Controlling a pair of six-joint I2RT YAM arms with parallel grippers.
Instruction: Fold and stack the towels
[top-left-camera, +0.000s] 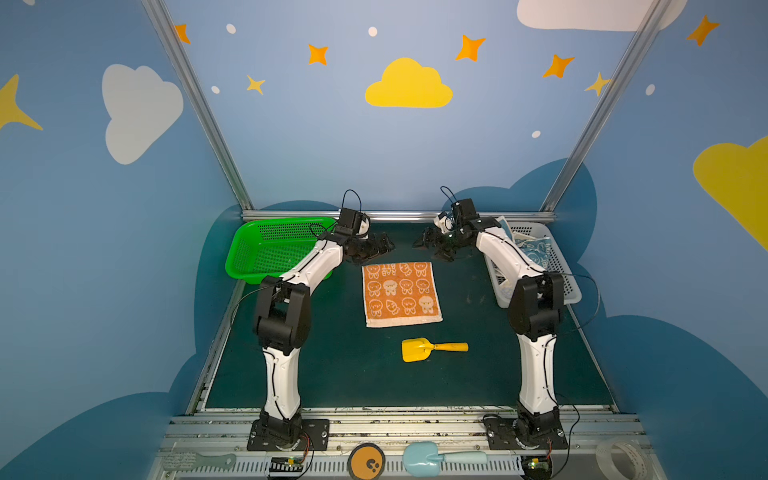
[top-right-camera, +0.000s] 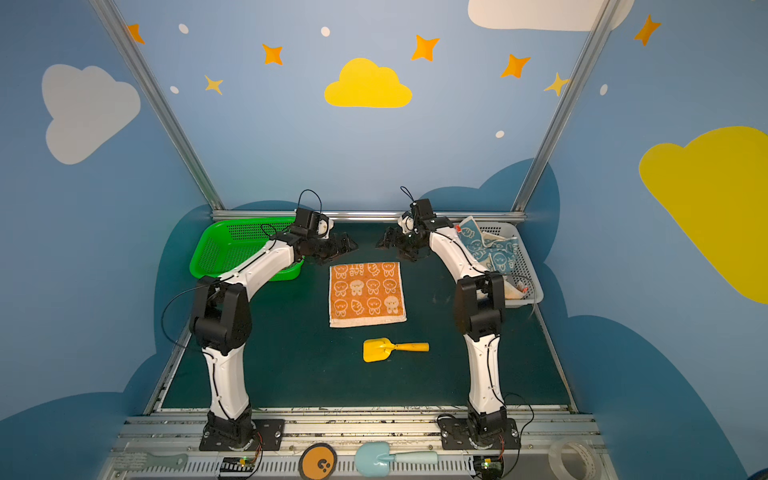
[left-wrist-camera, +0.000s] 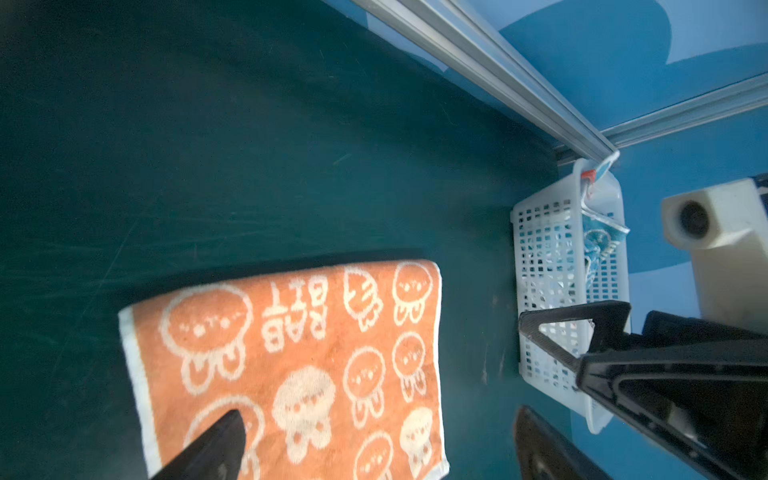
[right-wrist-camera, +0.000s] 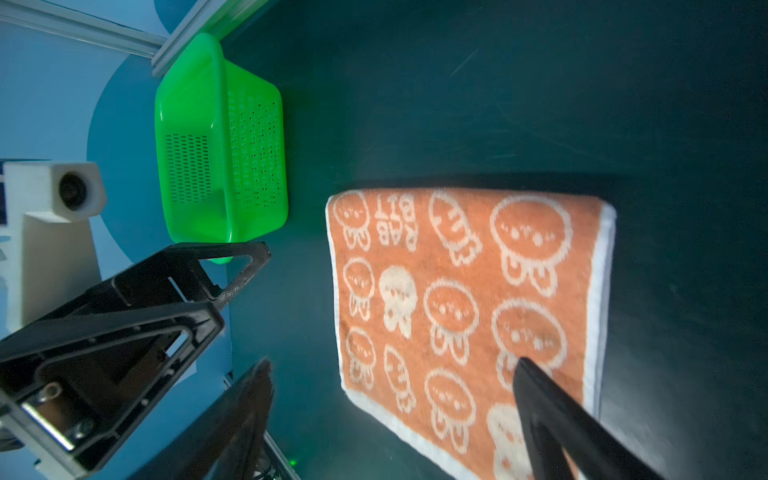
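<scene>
The left tool and the right tool hung wide apart in the jaws and held nothing. They faced each other well above the worktop, one off the 11 o'clock corner and one off the 1 o'clock corner of the orange towel. That mirrored pose probably suited a two-handed pinch of the far corners, to draw that edge toward 6 o'clock.

The orange towel lay flat and square-on at the middle, touched by neither tool, so no fold seemed under way. At its 10 o'clock stood the green basket, with nothing visible in it, likely kept for the finished stack. At 2 o'clock the white basket held a crumpled blue-faced towel, apparently waiting its turn; what lay under it could not be made out. A yellow toy shovel lay at 6 o'clock, near the towel's hem, where a drawn fold might brush it.
</scene>
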